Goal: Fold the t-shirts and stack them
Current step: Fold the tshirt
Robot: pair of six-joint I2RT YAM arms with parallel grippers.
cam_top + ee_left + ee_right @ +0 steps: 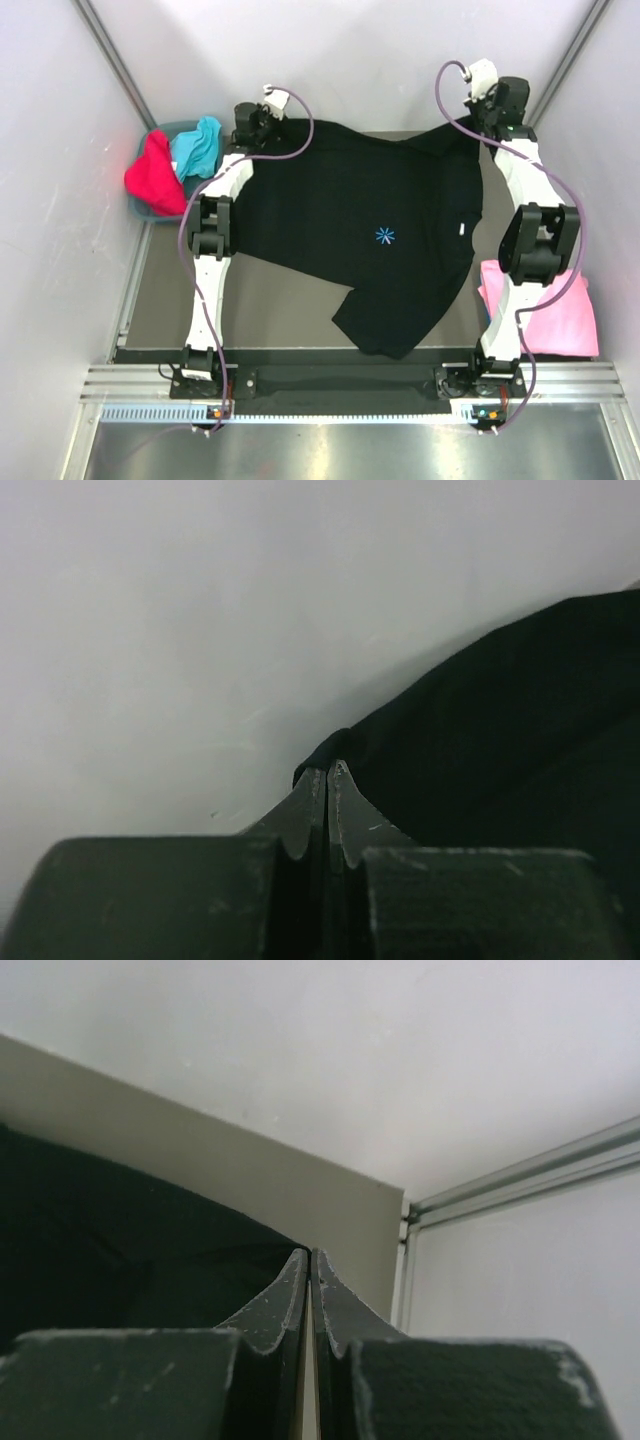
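Your left gripper (327, 775) and right gripper (309, 1260) each pinch an upper corner of the black t-shirt (370, 220), jaws closed on cloth. It spans mid-frame, lower edge rumpled. You're likely spreading it; next, lay it flat before folding.

Nothing here reads as words or numbers. The only sign is a small light-blue starburst logo (385, 236) on the chest of the black tee (330, 200). There's a tiny white tag (463, 229) on that tee, too small to read.
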